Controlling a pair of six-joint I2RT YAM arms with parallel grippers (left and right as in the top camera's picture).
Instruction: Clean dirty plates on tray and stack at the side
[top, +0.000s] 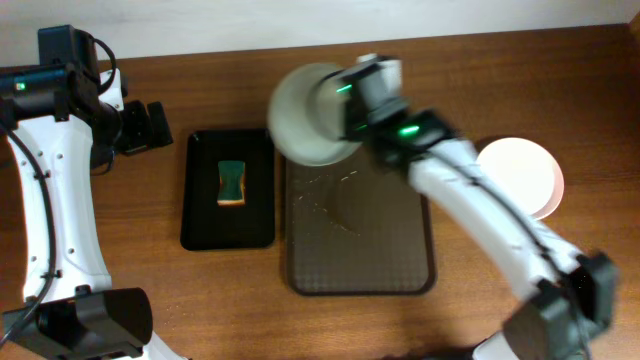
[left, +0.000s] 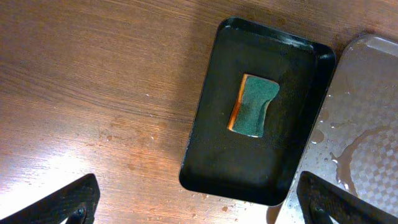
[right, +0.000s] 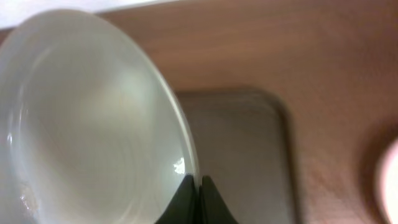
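Glossy white plate (top: 312, 113), textured matt brown tray (top: 360, 240), wood-grain table (top: 520, 70)

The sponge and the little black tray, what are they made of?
The sponge looks like soft foam: an orange layer under a rough green scrubbing top. The black tray is probably plastic, smooth and glossy; light glints on its rim.

A brown wooden table (top: 200, 300) with fine, streaky grain fills the scene. Along its far edge runs a pale, off-white surface (top: 300, 20). In the left wrist view a bright glare (left: 37, 168) lies on the wood.
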